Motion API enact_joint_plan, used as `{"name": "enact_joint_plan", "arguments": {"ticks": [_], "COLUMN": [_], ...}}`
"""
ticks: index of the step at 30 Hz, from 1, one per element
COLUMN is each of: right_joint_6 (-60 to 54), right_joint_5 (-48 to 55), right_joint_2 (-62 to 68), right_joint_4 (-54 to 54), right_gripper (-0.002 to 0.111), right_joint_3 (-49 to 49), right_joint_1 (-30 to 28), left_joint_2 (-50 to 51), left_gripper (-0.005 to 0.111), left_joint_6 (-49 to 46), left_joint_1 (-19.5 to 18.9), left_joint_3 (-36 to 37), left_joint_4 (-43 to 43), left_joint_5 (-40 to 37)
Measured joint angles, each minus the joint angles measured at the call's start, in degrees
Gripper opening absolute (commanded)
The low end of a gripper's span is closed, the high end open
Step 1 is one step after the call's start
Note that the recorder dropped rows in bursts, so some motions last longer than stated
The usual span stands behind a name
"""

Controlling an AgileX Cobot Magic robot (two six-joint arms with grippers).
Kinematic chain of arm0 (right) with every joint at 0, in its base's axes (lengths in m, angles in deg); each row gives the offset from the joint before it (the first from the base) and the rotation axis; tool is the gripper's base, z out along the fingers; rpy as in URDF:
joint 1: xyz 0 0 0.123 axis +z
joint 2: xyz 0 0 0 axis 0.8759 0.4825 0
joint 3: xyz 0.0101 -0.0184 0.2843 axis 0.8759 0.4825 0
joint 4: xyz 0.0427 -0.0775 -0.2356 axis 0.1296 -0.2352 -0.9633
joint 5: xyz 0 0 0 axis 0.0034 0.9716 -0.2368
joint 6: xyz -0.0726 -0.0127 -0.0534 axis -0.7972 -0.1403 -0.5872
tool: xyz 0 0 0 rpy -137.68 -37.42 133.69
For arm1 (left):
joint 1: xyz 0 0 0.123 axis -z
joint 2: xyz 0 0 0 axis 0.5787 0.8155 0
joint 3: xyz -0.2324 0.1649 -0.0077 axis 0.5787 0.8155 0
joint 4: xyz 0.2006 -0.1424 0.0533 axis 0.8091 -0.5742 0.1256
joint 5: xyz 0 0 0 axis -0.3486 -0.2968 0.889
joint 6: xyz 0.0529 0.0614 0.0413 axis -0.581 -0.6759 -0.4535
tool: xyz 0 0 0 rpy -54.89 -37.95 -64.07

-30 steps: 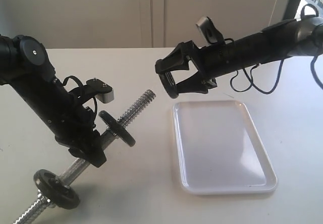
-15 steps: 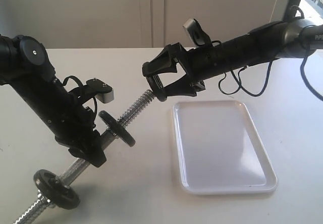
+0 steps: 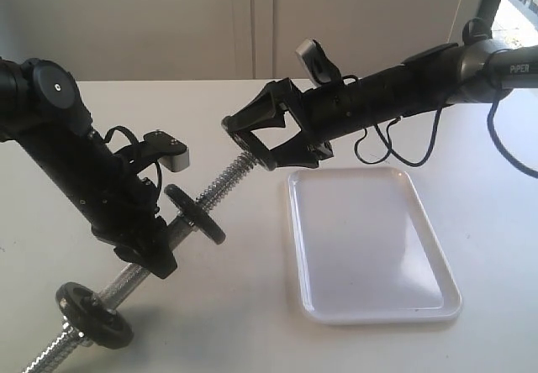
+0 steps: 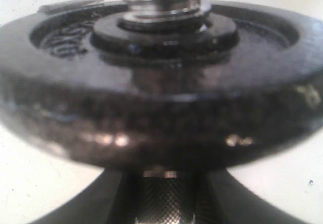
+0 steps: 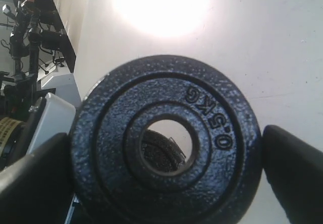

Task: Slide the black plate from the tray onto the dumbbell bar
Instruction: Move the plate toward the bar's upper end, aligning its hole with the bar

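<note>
Gripping the black plate [image 3: 252, 149] by its rim, the right jaws are holding it on edge in the air, clear of the tray [image 3: 370, 247], right at the upper threaded tip of the dumbbell bar [image 3: 220, 184]. Whether the tip is entering the centre hole, I cannot tell. In the right wrist view the plate [image 5: 116, 148] is spanning the gap between both jaws.

The left jaws are clenching the bar's middle, holding it tilted over the worktop [image 3: 235, 306]. Two other black discs are sitting on the bar: the upper disc [image 3: 195, 213] just above the left jaws, the lower disc [image 3: 94, 304] near the low end. The tray is lying flat on the worktop, beside the bar and apart from it.
</note>
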Motion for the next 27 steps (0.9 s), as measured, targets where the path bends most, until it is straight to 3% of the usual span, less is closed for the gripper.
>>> {"name": "enact_joint_plan", "arguments": {"ticks": [27], "right_joint_6": [4.72], "right_joint_5": [0.28], "right_joint_2": [-3.37], "right_joint_4": [-4.36], "right_gripper": [0.0], "right_joint_3": [0.23], "right_joint_1": [-2.24], "left_joint_2": [0.0], "left_gripper": [0.0], "left_joint_6": [0.58], "left_joint_1": [0.0], "left_joint_3": [0.0], "left_joint_4": [0.0], "left_joint_5": [0.0]}}
